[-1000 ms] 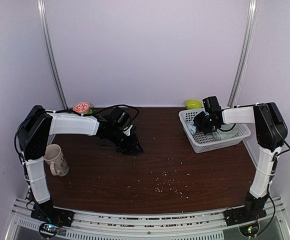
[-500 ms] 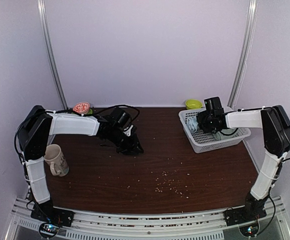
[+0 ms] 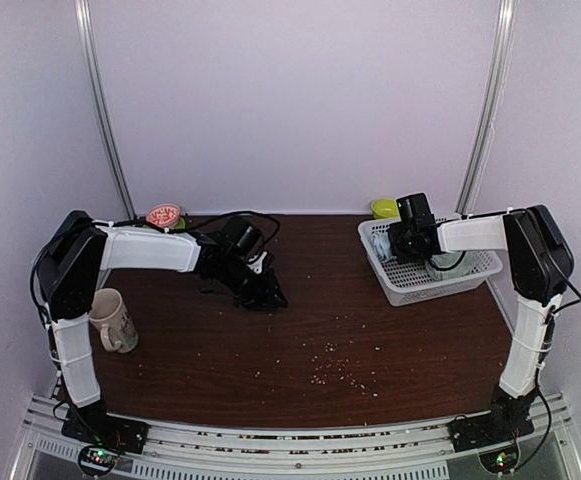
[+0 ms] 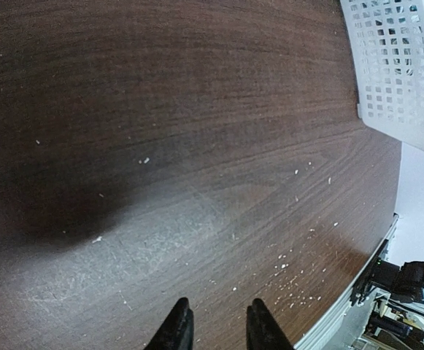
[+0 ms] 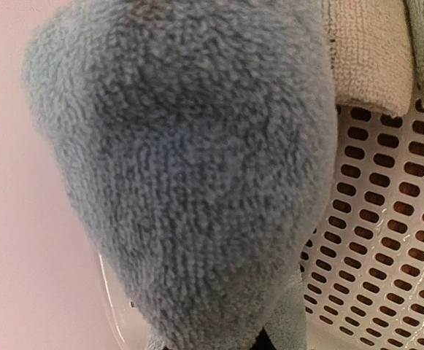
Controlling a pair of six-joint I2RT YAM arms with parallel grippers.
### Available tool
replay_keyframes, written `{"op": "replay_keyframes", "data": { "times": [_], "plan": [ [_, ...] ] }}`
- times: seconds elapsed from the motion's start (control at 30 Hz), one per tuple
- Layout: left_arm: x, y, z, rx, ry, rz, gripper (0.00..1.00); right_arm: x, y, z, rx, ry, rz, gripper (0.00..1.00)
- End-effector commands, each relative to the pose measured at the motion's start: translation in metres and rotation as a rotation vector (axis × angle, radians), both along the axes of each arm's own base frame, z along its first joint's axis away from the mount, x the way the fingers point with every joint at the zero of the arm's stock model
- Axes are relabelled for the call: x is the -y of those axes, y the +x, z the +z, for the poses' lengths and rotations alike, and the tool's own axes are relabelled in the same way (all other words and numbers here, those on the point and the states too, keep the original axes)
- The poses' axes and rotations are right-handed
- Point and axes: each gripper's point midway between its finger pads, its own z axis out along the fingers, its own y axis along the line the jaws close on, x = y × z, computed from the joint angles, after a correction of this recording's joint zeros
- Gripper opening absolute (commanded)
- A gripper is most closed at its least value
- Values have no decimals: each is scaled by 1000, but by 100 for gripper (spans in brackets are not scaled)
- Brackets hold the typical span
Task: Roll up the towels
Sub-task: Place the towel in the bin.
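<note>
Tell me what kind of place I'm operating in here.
Likely a robot test booth: blank pale walls close in a wood-grain table, a metal mounting rail runs along its near edge, and the props are few: basket, mug, blue towel.

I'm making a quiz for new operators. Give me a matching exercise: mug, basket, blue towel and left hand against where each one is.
1 mug
2 basket
3 blue towel
4 left hand

A gripped by the right hand
B over bare table, empty
C table's right, at the back
D table's left edge

Pairs: 1-D, 2-C, 3-A, 4-B
</note>
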Motion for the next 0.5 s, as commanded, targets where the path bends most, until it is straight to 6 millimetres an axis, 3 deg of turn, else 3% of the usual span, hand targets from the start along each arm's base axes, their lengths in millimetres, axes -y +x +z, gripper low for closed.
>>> {"op": "replay_keyframes", "data": {
  "times": [0.0,0.1,0.3,0.47],
  "plan": [
    [8,1,0,0,-10,-15,25,-6,1,-15,-62,-32,3,0],
    [8,0,-3,-8,-8,-18,25,-8,-3,-28,-121,-63,30,1],
    [8,0,-3,-7,-11,-21,25,-8,-12,-38,-174,-110,90,47],
    [7,-1,-2,-5,-12,-21,25,-13,-12,-30,-183,-136,197,68]
  ]
}}
